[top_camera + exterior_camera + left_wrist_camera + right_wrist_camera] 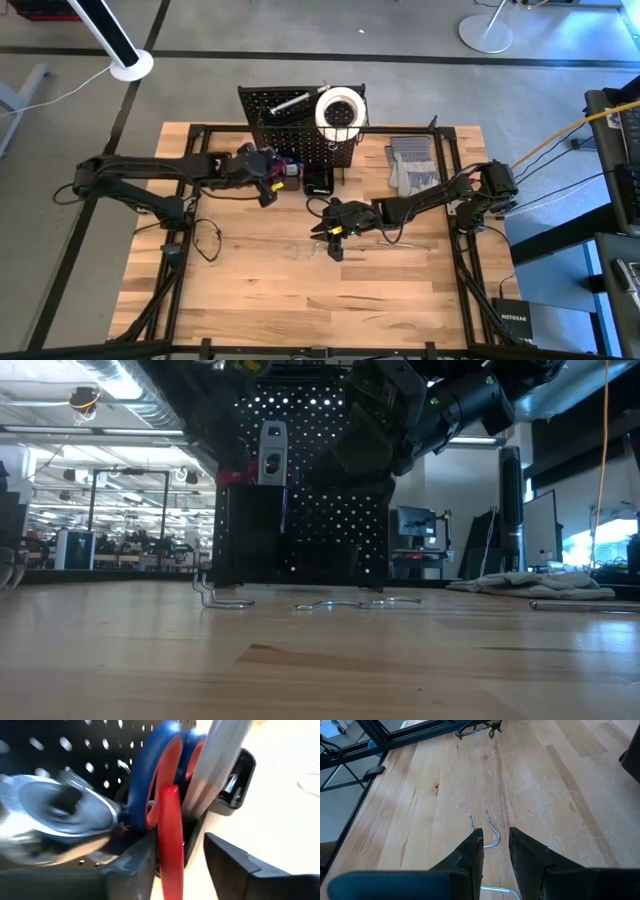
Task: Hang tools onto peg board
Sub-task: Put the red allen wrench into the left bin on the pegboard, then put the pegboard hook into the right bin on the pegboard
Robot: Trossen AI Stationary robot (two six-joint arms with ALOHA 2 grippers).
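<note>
**Left arm at the board with red-handled tool; right arm idle over loose hooks**

The peg board [290,125] stands upright at the table's [250,300] far edge, a black perforated panel with a white tape roll [340,110] in the basket at its top and a silver tool [288,103] lying beside it. At its left foot, scissors with blue and red handles and a separate red-handled tool stand upright against the panel next to a grey tool [215,760].

The left gripper [268,178] is at that red-handled tool. Its fingers [230,865] stand partly apart on either side of a red handle; whether they grip it I cannot tell.

Judgement: the step is seating the red-handled tool. It would be done well by backing off straight, without dragging the handle, once the tool rests on its own.

The right gripper [335,232] hovers low at mid-table, fingers [470,855] narrowly apart and empty, over bent wire hooks [487,832]. Grey gloves [412,165] lie right of the board.
</note>
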